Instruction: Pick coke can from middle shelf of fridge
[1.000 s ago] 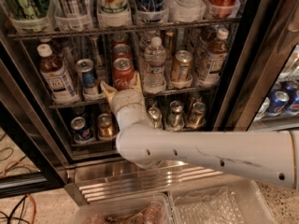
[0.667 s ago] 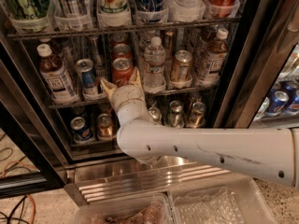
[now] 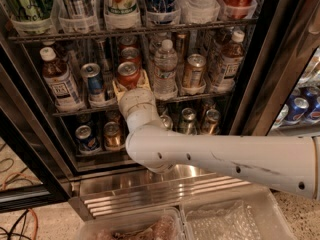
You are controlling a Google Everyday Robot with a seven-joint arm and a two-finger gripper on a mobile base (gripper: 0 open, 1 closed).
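Arm has crept slightly up and in toward the rack since a second ago; the coke can (image 3: 128, 74) has shifted slightly to the left. Gripper (image 3: 131, 86) is at the can's lower half, at the front edge of the middle shelf (image 3: 200, 95), with the white wrist right below it crossing the rail. Can't tell if the gripper is clamped on the can or just open around it. Tight slot: blue can (image 3: 95, 81) just beside on the left, water bottle (image 3: 165, 66) just beside on the right, another red can (image 3: 129, 54) directly behind. Upper rack rail (image 3: 135, 31) runs overhead with some clearance above the can top. Front side is open, and the black door frame of the fridge (image 3: 250, 84) is well apart on the right. Coke can is upright, red body, silver top tilted into view, lower part hidden by the gripper, script not readable.
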